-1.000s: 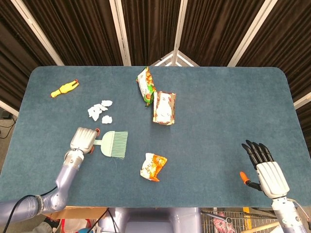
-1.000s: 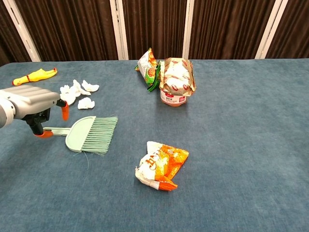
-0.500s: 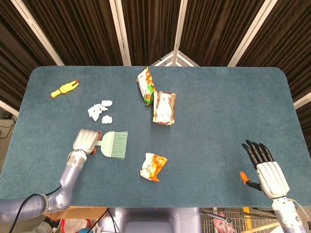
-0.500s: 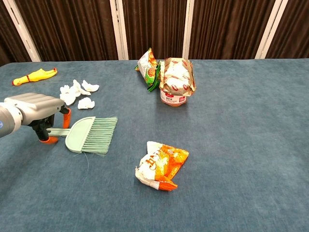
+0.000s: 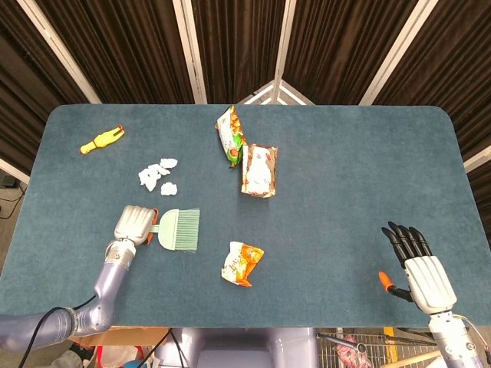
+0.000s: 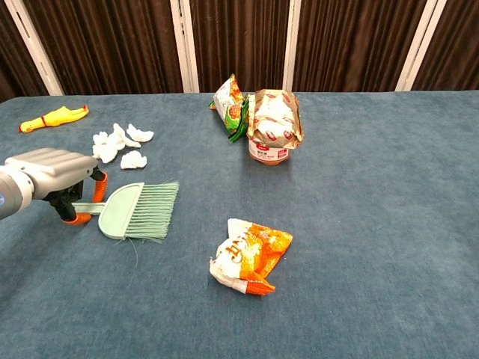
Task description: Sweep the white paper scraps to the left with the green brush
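The green brush [image 5: 179, 228] [image 6: 138, 210] lies flat on the blue table, bristles pointing right. My left hand [image 5: 134, 223] [image 6: 49, 170] covers its handle, orange-tipped fingers curled down on both sides of it. The white paper scraps [image 5: 157, 175] [image 6: 116, 142] sit in a small cluster just beyond the brush, slightly to the left. My right hand [image 5: 418, 264] is held open above the table's near right corner, fingers spread and holding nothing; the chest view does not show it.
A yellow rubber chicken [image 5: 101, 140] [image 6: 52, 117] lies far left. A green snack bag [image 5: 230, 136] [image 6: 230, 105] and an upright tub with a gold bag on top sit mid-table. An orange snack bag [image 5: 242, 263] [image 6: 249, 256] lies right of the brush.
My left hand has settled lower over the handle and closed on it. The brush has shifted slightly left and toward me. The right hand has not moved.
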